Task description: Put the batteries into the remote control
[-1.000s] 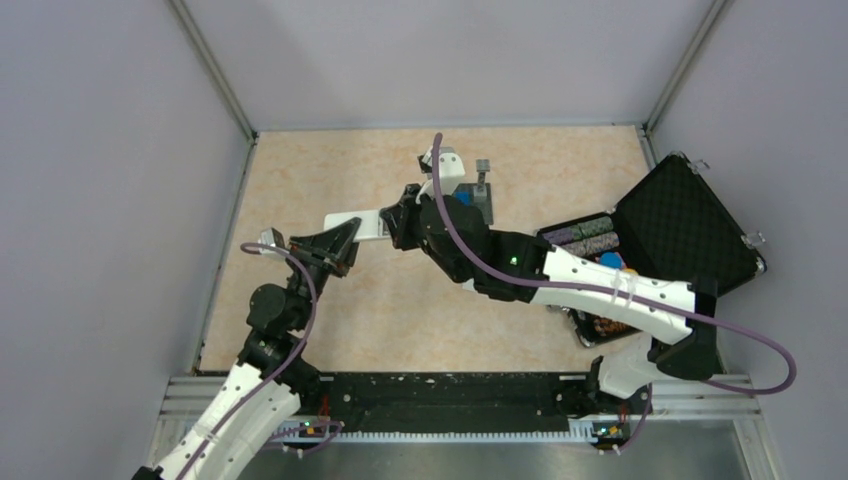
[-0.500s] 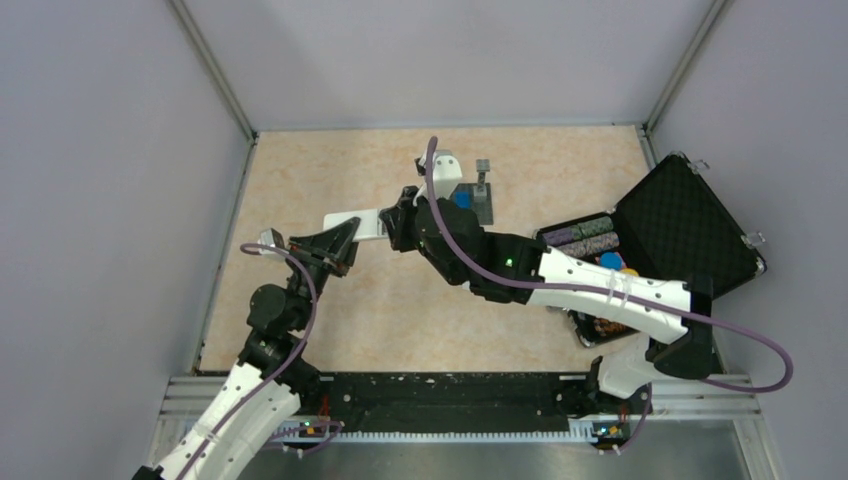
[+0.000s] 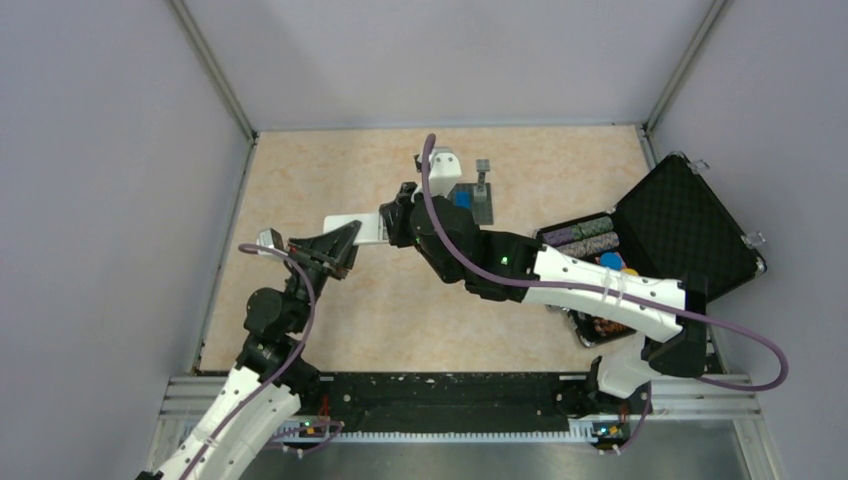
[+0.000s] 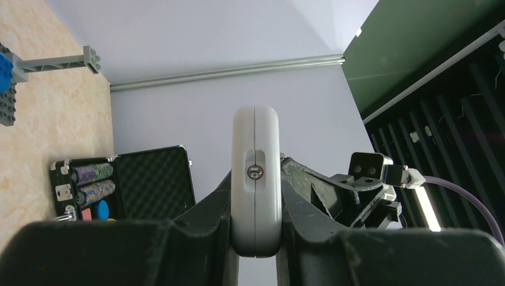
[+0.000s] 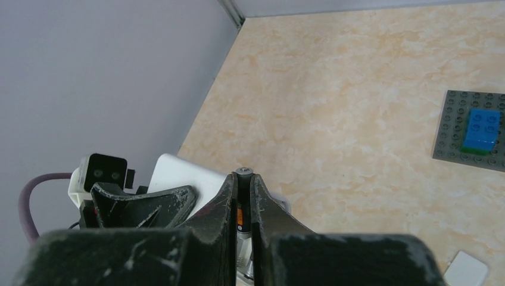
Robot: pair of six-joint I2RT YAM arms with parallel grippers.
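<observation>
My left gripper (image 3: 340, 243) is shut on the white remote control (image 3: 357, 226) and holds it off the table, its long side running right. In the left wrist view the remote (image 4: 256, 179) stands edge-on between the two fingers. My right gripper (image 3: 398, 215) is shut on a slim dark battery (image 5: 242, 205) with a metal end and an orange mark. It holds the battery right over the remote's right end (image 5: 184, 177). The second battery is not in view.
A grey square plate (image 3: 473, 203) with a blue block lies behind the grippers; it also shows in the right wrist view (image 5: 472, 129). An open black case (image 3: 680, 225) with poker chips sits at the right. A small white flat piece (image 5: 466, 269) lies on the table.
My right gripper with the battery has shifted slightly left along the remote. The left arm has barely moved.
</observation>
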